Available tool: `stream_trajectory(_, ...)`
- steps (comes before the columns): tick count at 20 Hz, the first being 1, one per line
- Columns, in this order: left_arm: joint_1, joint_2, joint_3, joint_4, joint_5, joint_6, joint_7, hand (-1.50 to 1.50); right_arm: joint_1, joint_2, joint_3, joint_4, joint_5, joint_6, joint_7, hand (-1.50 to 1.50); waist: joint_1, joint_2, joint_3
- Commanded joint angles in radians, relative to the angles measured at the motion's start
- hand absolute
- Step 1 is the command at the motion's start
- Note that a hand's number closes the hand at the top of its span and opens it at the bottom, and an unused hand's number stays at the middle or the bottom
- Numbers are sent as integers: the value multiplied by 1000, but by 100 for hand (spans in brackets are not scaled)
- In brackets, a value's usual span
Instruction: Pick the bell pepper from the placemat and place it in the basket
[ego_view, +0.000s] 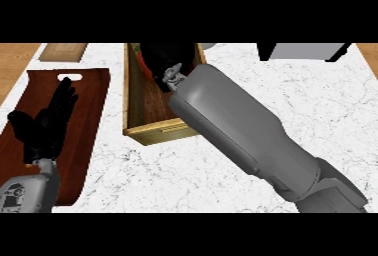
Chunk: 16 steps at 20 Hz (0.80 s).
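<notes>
Right hand (168, 56) in wooden basket (159, 131), upper centre (grasp: cannot tell); left hand (44, 126) spread flat over placemat (92, 100), left side

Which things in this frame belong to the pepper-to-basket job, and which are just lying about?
Job: placemat, basket, right hand inside the basket; bell pepper not clearly visible.
Lying about: light wooden board top left, grey-and-black object top right, left hand resting open over the placemat.
</notes>
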Motion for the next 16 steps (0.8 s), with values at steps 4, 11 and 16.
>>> stream_trajectory(4,-64,11,17,48,1,-3,10,0,-29,2,16,132,-12,-67,-58,150,-4,1,0)
stream_trajectory(11,17,-13,-13,-22,-25,6,0,0,-7,-2,-33,177,64,-50,-114,150,-11,-2,0)
stream_trajectory(16,-5,-23,-18,-16,-28,13,24,0,52,2,17,144,76,-69,-99,150,-14,-4,1)
